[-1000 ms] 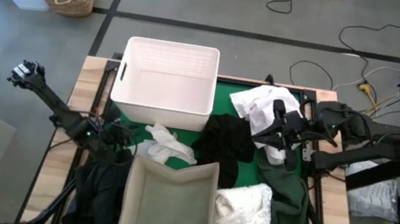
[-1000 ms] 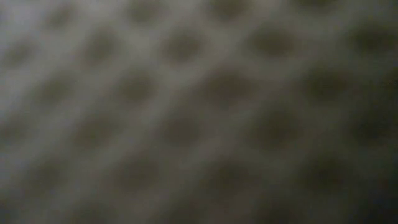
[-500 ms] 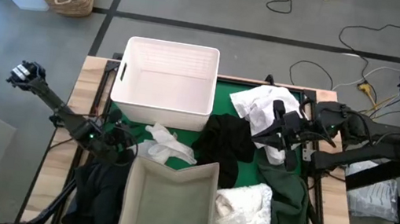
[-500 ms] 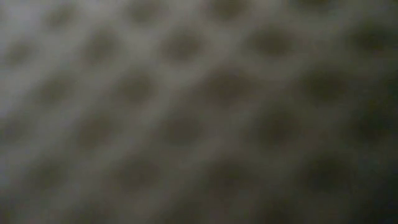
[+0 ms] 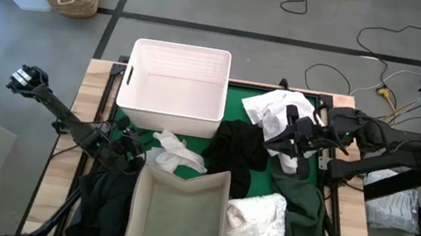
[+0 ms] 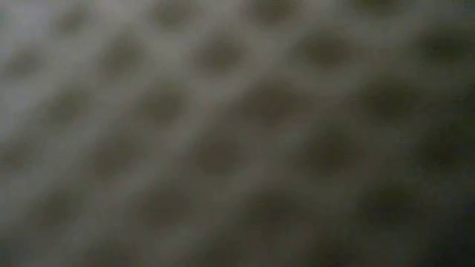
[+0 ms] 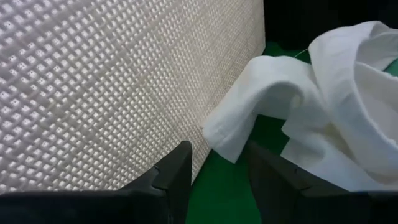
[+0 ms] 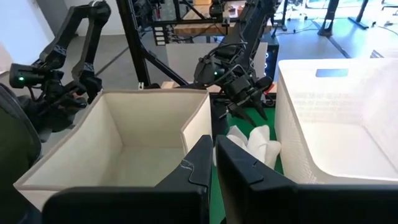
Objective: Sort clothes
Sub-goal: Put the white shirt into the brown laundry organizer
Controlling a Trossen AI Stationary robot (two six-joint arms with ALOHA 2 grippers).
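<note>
White cloth is lined up for a grab by L gripper (image 7: 214, 171), fingers spread, empty.
Cloth edge (image 7: 233, 134) is best pinched low; R gripper (image 8: 214, 163) is pressed together.

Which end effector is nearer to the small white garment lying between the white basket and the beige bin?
The left end effector. It sits just beside the white garment, its open fingers pointing at it. The right end effector is farther off, beyond the black garment.

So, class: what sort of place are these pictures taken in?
Probably a robotics lab or workshop: bare concrete floor with loose cables, further robot arms on stands, and a table set up for sorting clothes.
</note>
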